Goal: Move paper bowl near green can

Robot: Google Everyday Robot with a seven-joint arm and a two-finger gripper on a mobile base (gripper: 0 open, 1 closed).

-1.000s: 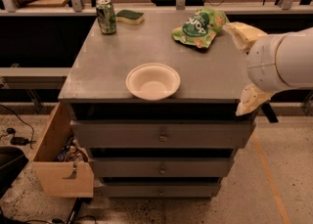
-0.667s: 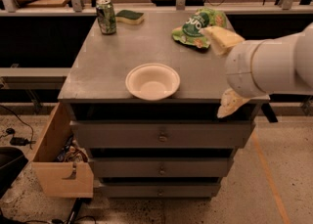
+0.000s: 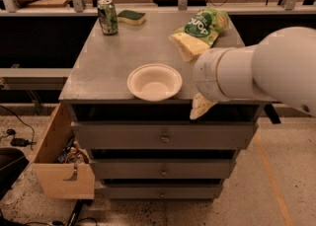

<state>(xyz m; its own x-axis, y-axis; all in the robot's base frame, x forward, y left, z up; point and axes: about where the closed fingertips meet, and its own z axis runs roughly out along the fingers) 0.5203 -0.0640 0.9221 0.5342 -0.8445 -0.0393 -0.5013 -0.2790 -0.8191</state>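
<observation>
The paper bowl [image 3: 154, 82] is cream-white and sits upright at the front edge of the grey cabinet top [image 3: 108, 59]. The green can [image 3: 107, 17] stands upright at the back left corner, far from the bowl. My gripper [image 3: 192, 78] comes in from the right on a thick white arm [image 3: 261, 69] and hovers just right of the bowl, apart from it. Its two cream fingers [image 3: 186, 47] are spread, one towards the back and one over the front edge, with nothing between them.
A green and yellow sponge [image 3: 131, 17] lies beside the can. A green chip bag [image 3: 207, 22] lies at the back right, partly behind my gripper. Drawers [image 3: 163, 136] run below the top. An open wooden box [image 3: 61, 158] stands on the floor at left.
My arm and gripper have moved left across the cabinet's right side, from beyond the right edge to just beside the bowl. The bowl and the can have not moved.
</observation>
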